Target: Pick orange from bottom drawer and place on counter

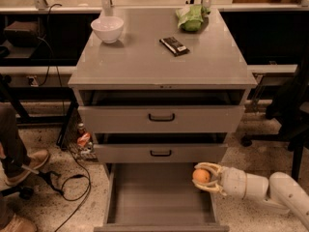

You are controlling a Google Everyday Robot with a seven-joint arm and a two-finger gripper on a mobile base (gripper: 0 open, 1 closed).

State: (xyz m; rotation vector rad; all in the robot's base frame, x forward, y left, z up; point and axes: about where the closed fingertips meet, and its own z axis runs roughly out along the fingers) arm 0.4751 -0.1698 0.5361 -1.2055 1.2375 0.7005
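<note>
We see a plain grey counter (145, 62). At the counter's back left sits a white bowl (107, 28); at its back right, a green bag (192, 17); toward its middle right, a dark, near-black packet (174, 46). Below the counter, the two upper drawers (120, 119) are the same grey with black handles (161, 117), and the bottom drawer (154, 197) is grey and unpatterned inside. Below the counter's front right corner, the cream-white gripper (198, 176) clasps the bright orange (201, 176). The floor (53, 199) is speckled beige; left of the counter, we see a brown shoe (28, 164).
</note>
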